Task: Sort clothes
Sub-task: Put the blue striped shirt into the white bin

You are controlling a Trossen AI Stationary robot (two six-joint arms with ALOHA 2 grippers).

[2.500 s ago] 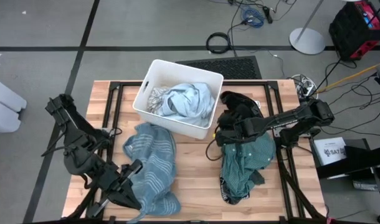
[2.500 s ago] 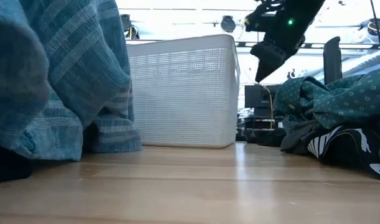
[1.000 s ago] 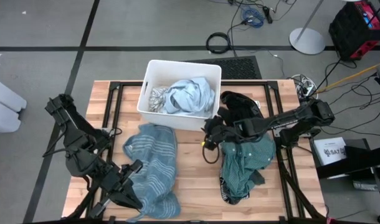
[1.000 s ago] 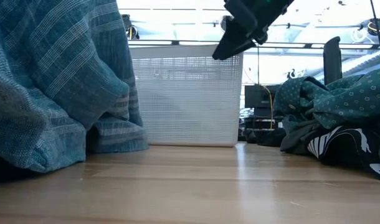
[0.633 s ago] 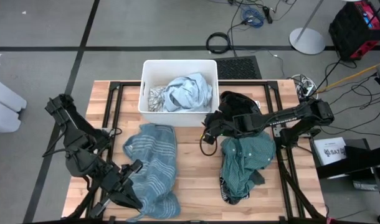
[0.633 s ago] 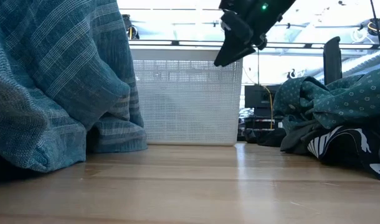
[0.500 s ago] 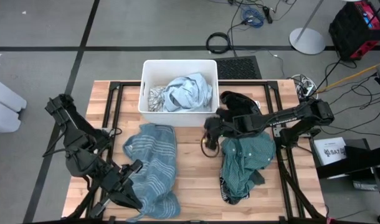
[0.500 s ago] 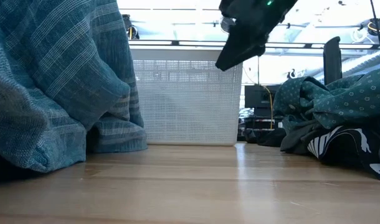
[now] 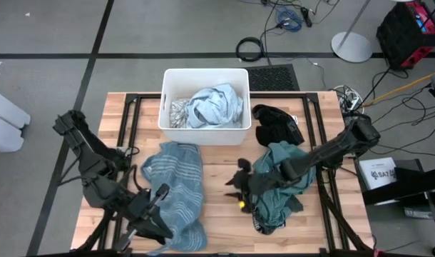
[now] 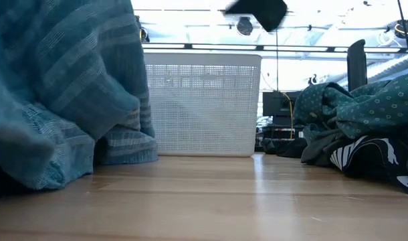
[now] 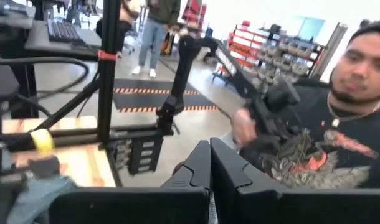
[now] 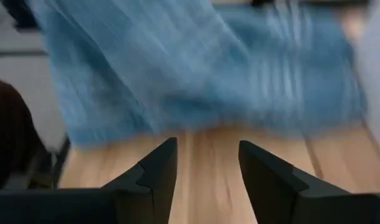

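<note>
The right pincer hovers well above the bare surface, between the striped cloth and the teal garment. Its fingers stand apart with nothing between them, pointing toward the striped cloth. The left pincer is raised high above the near edge of the striped cloth, fingers together; whether any fabric is caught in them cannot be told, though the cloth looks bunched and lifted below it in the low view.

The remaining clothes: a light blue piece and a patterned one lie in the white bin at the far side; a black garment lies just beside the bin, touching the teal one.

Risks, as a judgement: if the right pincer goes for the striped cloth while the left arm is also on it, the two arms could tug against each other or collide, since they are close. A shallow grasp may pinch only a fold and let the cloth slide off. The right arm's forearm passes above the teal garment and could, if lowered, drag it, or the black one with it, toward the surface's edge.

The bin's near wall stands between both arms and the bin's contents. A person sits beyond the surface, near the left arm's side.
</note>
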